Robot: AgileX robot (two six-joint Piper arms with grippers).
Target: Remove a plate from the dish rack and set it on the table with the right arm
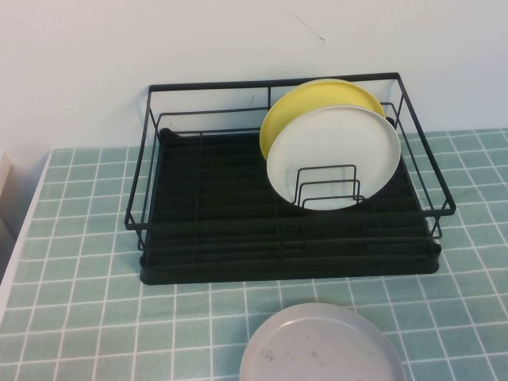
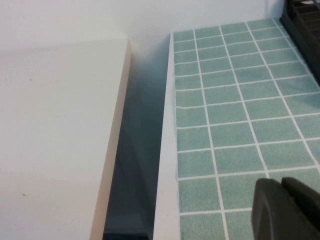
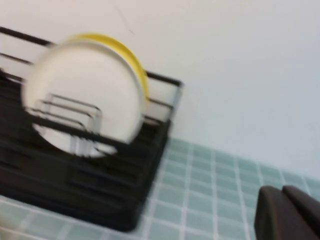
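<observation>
The pale grey speckled plate lies flat on the teal tiled table, just in front of the black dish rack. Neither gripper shows in the high view. My right gripper appears only in its wrist view, fingers together and empty, above the tiles to the right of the rack. My left gripper is shut and empty over the table's left edge, with a corner of the rack at the far side.
A white plate and a yellow plate stand upright in the rack's right half; both show in the right wrist view, white and yellow. A white ledge lies beyond a gap left of the table.
</observation>
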